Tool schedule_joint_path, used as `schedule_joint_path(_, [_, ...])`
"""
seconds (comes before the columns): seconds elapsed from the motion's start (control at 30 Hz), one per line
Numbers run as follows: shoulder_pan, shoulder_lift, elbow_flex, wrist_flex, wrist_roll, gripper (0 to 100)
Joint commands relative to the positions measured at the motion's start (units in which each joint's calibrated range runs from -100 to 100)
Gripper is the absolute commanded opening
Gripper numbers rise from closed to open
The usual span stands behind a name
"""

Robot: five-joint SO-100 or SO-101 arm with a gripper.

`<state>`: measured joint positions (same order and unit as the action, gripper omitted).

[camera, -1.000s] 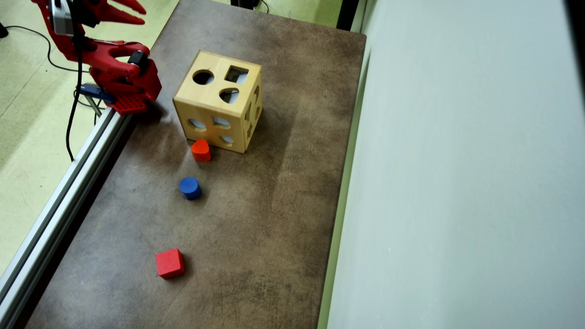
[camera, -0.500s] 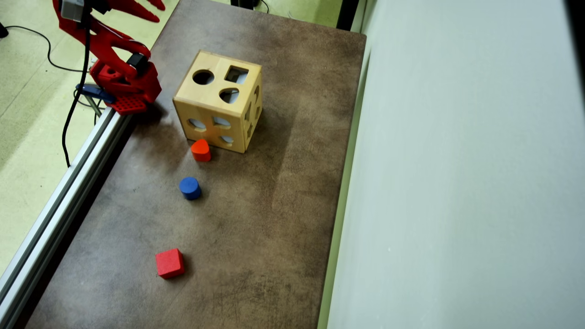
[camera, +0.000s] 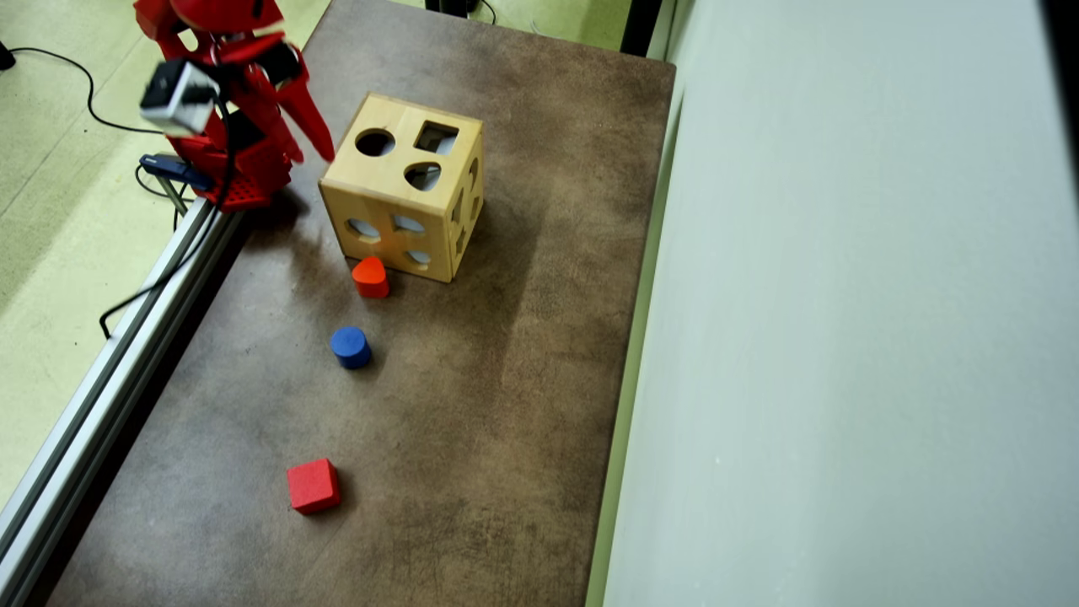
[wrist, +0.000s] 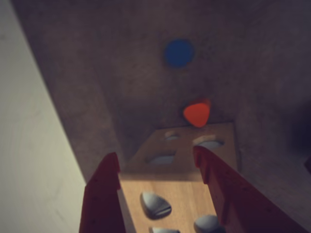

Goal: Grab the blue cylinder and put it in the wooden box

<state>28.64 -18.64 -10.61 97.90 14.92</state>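
Observation:
The blue cylinder (camera: 350, 346) stands upright on the brown table (camera: 506, 379), a little below the wooden box (camera: 396, 190) in the overhead view. My red gripper (camera: 314, 156) hangs in the air at the box's upper-left corner, far from the cylinder. In the wrist view the gripper (wrist: 155, 155) is open and empty, its two red fingers (wrist: 104, 194) spread over the box (wrist: 180, 194). Beyond the box in that view lies the cylinder (wrist: 179, 53).
An orange-red rounded block (camera: 370, 276) sits against the box's near face, between box and cylinder. A red cube (camera: 313, 486) lies further down the table. An aluminium rail (camera: 110, 379) edges the table's left side. A pale wall (camera: 843, 337) runs along the right.
The arm has swung from the top left corner towards the table, and the gripper now points down at the box's corner. The blocks and the box have not moved.

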Motion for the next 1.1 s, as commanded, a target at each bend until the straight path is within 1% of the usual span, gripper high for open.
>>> schedule_joint_path(0.0, [3.5, 6.1, -1.0, -0.4, 1.6, 25])
schedule_joint_path(0.23, [6.1, 17.8, -1.7, -0.9, 3.6, 25])
schedule_joint_path(0.4, [6.1, 24.0, -1.0, -7.6, 5.1, 25])
schedule_joint_path(0.5, [5.9, 24.7, -1.0, -10.1, 6.2, 25])
schedule_joint_path(0.63, [6.1, 24.7, -1.0, -12.5, 6.0, 25])
schedule_joint_path(1.07, [6.1, 34.1, -1.9, -12.8, 6.4, 25])
